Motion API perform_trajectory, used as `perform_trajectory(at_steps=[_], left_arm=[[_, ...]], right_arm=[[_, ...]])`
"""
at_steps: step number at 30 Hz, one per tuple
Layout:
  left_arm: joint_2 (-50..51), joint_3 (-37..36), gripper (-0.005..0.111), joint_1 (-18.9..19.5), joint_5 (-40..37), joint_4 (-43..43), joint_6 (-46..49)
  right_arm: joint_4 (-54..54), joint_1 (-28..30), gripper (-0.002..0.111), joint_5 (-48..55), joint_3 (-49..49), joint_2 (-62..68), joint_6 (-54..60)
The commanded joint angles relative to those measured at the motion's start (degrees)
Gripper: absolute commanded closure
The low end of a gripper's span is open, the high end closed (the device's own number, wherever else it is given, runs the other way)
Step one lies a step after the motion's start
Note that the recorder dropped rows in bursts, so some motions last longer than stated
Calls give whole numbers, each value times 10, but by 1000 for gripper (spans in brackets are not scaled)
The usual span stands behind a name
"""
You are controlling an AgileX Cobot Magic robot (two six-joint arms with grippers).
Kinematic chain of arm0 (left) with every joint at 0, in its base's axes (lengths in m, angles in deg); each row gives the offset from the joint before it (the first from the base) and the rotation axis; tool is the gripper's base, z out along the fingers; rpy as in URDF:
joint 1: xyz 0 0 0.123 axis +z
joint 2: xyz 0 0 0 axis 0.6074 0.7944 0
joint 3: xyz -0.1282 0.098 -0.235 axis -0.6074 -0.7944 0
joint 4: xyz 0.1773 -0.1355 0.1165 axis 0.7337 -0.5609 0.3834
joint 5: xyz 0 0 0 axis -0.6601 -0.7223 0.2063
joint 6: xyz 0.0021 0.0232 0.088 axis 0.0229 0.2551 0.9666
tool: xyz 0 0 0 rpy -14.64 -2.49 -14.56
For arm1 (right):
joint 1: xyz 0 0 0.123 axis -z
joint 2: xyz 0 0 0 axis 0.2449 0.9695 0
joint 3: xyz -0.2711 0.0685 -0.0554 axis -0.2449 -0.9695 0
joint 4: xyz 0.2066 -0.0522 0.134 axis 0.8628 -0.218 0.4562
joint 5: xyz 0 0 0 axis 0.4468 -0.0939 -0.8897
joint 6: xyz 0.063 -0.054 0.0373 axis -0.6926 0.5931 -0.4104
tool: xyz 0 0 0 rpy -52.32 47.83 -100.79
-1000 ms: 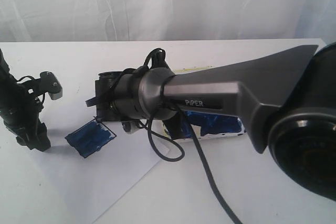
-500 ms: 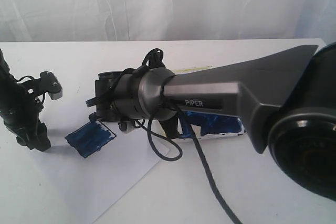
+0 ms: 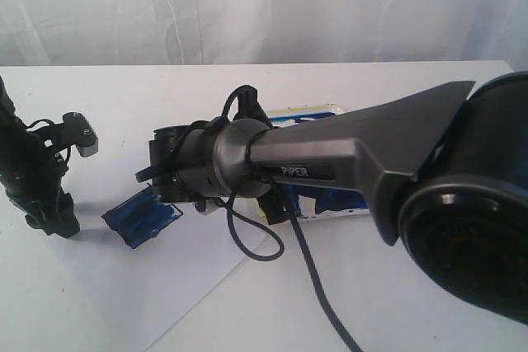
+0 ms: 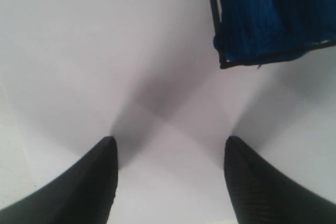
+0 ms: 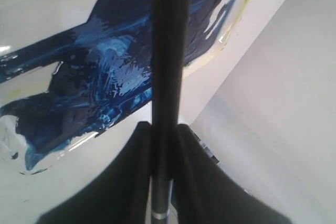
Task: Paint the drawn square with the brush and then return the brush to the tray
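At 9 o'clock in the exterior view, the drawn square (image 3: 140,216) is filled with streaky blue, but treat the painting step as still going on. You are still in the painting step. The right gripper (image 5: 163,129) is clamped narrowly on the brush (image 5: 167,51), and the shaft runs over the paint-smeared floor of the tray (image 5: 210,72). In the exterior view the tray (image 3: 318,110) lies at 3 o'clock of the square, largely hidden behind the right arm. The brush tip is out of sight, so you cannot confirm whether it touches the tray. The left gripper (image 4: 168,145) stands wide and empty over the paper sheet (image 4: 79,51), just beside the square at its 9 o'clock.

Next move: keep painting the square with the brush, and keep the right jaws shut.
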Motion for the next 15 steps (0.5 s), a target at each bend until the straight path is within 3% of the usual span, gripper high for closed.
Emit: perform_trajectory(at_steps=[1, 15], left_arm=[[18, -10, 43, 1, -12, 1, -6], [18, -10, 43, 1, -12, 1, -17]], right_arm=[[1, -5, 108, 8, 3, -5, 20], [17, -22, 108, 8, -1, -18, 42]])
